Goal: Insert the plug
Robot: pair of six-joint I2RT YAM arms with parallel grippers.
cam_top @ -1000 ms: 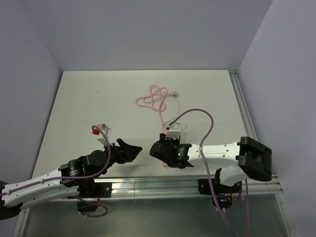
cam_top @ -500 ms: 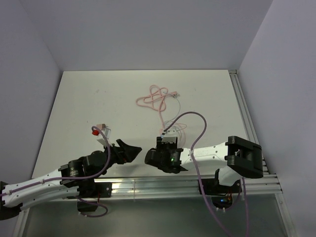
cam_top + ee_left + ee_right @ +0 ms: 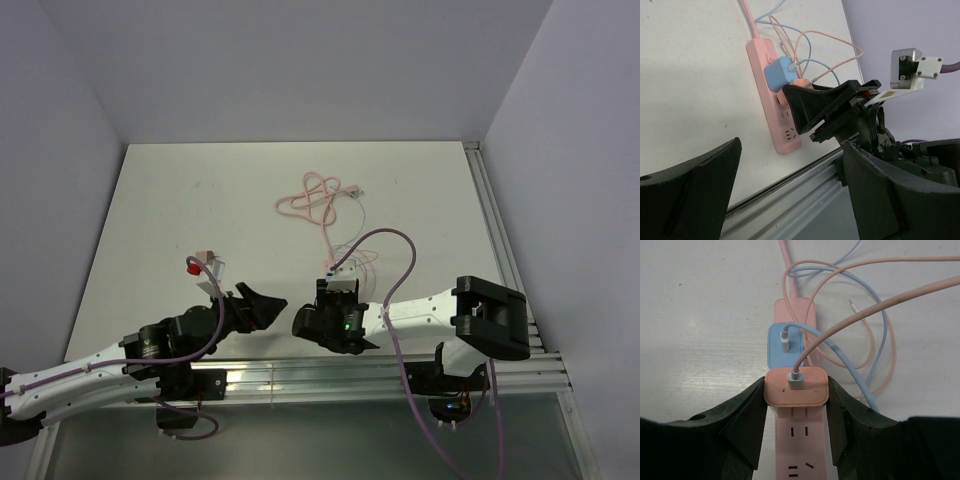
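A pink power strip (image 3: 797, 450) lies on the white table, also in the left wrist view (image 3: 775, 120). A blue charger (image 3: 785, 346) sits plugged in it. My right gripper (image 3: 796, 392) is shut on a pink charger plug (image 3: 796, 386) and holds it on the strip just below the blue one; its prongs are hidden. In the top view the right gripper (image 3: 322, 318) covers the strip. My left gripper (image 3: 262, 305) is open and empty, to the left of the strip near the table's front edge.
Pink and blue cables (image 3: 875, 340) loop beside the strip, and a pink cable coil (image 3: 315, 197) lies farther back. A small white block with a red cap (image 3: 203, 266) is part of my left arm. An aluminium rail (image 3: 330, 375) runs along the front edge.
My right gripper has turned a little while holding the pink plug over the last second, then nearly stopped. The left arm has not moved.
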